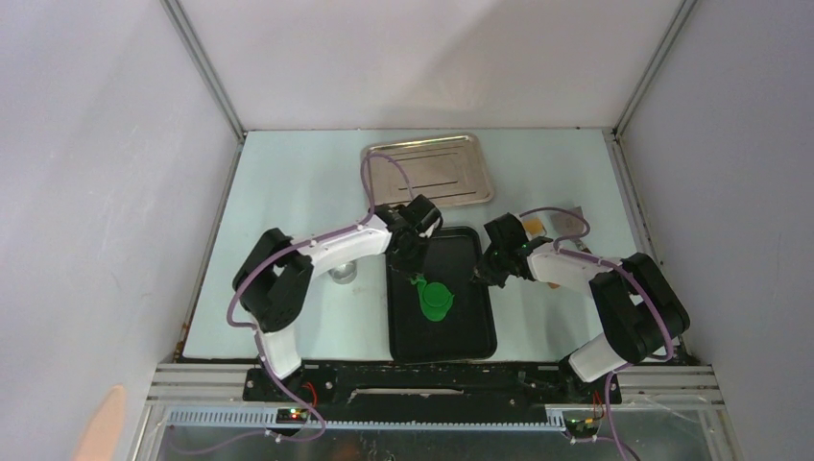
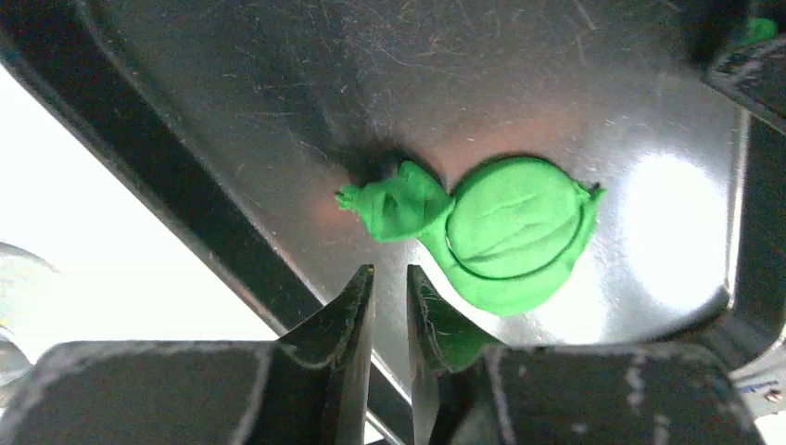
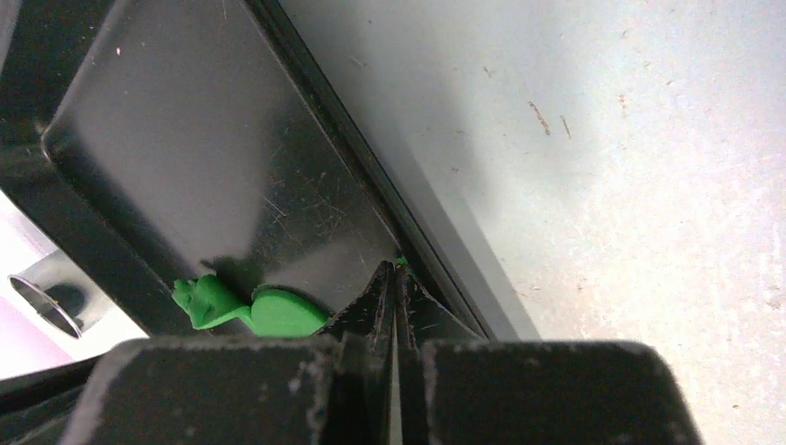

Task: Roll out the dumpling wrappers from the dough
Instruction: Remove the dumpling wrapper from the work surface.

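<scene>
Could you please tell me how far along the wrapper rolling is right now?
Done: the dough lies flattened on the black tray, a round outline pressed into it. In hand: nothing; the left gripper hangs above it, jaws slightly apart and empty, the right gripper shut at the tray's rim. Left: freeing the round from its surrounding scrap and crumpled tail.

Readable text: none in any view.
Black tray [image 2: 278,93]: only scratches and glare, no lettering to be made out.
Metal tray [image 1: 429,173]: too small in the top view for any mark to be read.
Pale patch [image 2: 767,389]: at the lower right edge of the left wrist view, with bluish marks too blurred to read.
</scene>
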Tool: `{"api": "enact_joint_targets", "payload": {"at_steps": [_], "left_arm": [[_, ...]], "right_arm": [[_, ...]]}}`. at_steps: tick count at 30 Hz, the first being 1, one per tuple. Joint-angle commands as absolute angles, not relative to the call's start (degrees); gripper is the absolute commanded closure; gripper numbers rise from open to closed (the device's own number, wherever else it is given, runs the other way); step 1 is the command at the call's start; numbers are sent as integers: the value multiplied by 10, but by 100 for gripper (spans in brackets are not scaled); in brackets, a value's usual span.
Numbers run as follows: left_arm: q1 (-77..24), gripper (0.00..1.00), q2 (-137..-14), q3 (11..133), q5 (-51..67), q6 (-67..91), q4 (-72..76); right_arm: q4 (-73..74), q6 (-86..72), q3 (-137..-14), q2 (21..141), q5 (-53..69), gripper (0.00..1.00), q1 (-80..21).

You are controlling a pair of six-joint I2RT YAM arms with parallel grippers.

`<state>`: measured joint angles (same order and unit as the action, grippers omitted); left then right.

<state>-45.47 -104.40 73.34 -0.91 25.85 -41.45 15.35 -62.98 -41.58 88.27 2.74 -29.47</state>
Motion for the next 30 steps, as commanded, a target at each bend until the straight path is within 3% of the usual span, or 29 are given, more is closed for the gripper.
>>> {"api": "enact_joint_targets", "payload": {"at_steps": [1,9,15,30], "left_arm": [[-459,76,-1004,771,23,258,-435],[-459,74,-1088,845,37,283,-396],[-454,77,-1145,871,43,313,-392],[-450,80,-1133,798,29,301,-438]], "right_arm": [[171,-625,-421,877,0,100,-288],[137,-614,-421,879,25,100,-294],[129,-614,-421,882,32,100,-297],[120,-629,-421,900,40,100,-295]]}}
